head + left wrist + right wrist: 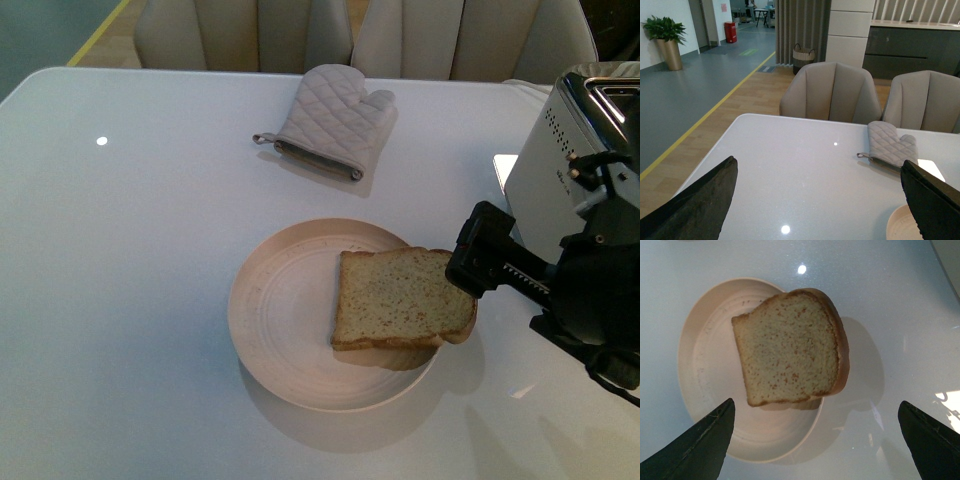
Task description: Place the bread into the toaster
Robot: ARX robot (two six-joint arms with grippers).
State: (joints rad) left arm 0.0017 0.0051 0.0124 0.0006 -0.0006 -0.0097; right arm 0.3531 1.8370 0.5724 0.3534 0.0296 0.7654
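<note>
The bread (400, 298), a thick tan speckled slice with a brown crust, lies flat on the right half of a pale round plate (280, 310), its rounded top overhanging the rim. The white toaster (565, 170) with its chrome top stands at the table's right edge. My right gripper (480, 262) hovers just right of the bread, open. In the right wrist view the bread (790, 347) lies on the plate (705, 365) ahead of the open gripper (815, 445), with nothing between its fingers (695, 450). My left gripper (815, 210) is open over bare tabletop and does not show in the front view.
A pale quilted oven mitt (330, 120) lies behind the plate near the table's far edge; the left wrist view also shows the mitt (890, 145). Beige chairs (832, 95) stand along the far side. The white table (120, 250) stretches left of the plate.
</note>
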